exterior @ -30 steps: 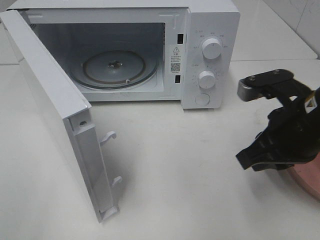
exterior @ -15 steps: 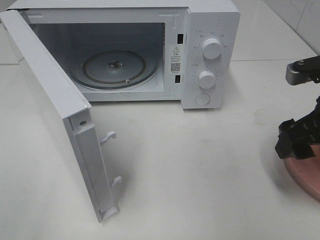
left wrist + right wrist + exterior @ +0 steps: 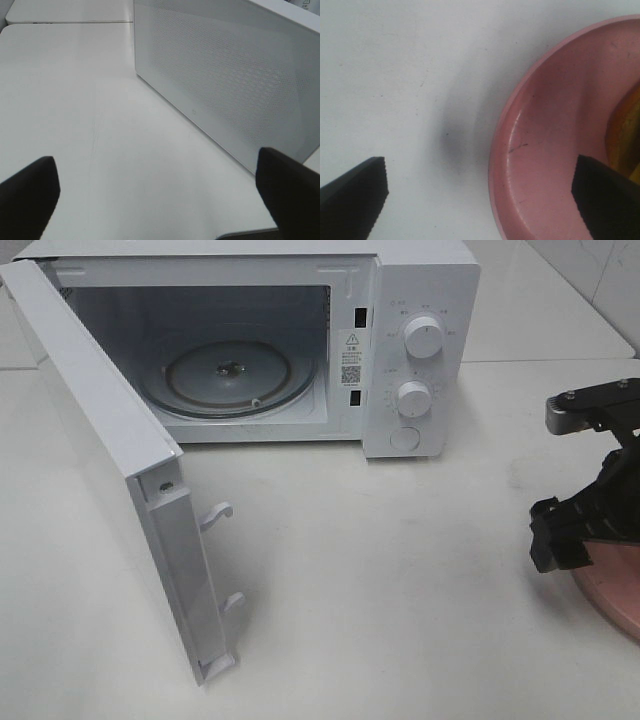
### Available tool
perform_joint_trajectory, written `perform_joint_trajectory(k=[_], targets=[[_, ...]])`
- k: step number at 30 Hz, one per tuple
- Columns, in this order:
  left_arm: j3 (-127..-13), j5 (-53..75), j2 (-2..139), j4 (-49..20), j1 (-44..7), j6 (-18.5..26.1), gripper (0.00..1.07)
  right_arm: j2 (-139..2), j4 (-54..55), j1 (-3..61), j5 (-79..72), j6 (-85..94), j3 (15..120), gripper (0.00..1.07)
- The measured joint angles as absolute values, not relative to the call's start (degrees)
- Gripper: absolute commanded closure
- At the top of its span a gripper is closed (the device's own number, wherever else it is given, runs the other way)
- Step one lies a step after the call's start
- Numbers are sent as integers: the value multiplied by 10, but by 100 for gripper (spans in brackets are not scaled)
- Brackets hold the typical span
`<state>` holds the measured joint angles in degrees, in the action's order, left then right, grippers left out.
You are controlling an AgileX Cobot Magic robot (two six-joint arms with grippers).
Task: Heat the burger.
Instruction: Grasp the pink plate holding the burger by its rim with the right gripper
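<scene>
Right claw (image 3: pixel 480 192) gapes wide over the plate (image 3: pixel 545 150), seemingly beside the burger (image 3: pixel 622 132); left claw (image 3: pixel 157 195) gapes too, but above the table by the microwave door.

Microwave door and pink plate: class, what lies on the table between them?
Nothing: the exterior high view shows bare white table from the open microwave door to the pink plate, where the right tool hovers.

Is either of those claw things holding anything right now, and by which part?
Nothing is held. The right tool hangs open over the rim of the pink plate; the left tool is open above the table by the microwave door.
</scene>
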<state>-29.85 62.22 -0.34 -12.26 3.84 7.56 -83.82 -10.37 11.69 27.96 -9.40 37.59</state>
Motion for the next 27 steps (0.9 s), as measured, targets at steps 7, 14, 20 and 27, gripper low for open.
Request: perform_joint_trajectory(k=[7,14,20,27], targets=[[-299,622,-3,-123,38,76,7,-898,-112,105,274,-95,392,14],[-299,622,-3,-123,38,76,7,-932,-121,104,258,-104,397,17],[-299,622,-3,-123,38,76,7,-962,-128,103,227,-105,397,20],[-299,622,-3,-123,38,76,7,-990,-135,103,221,-105,403,23]])
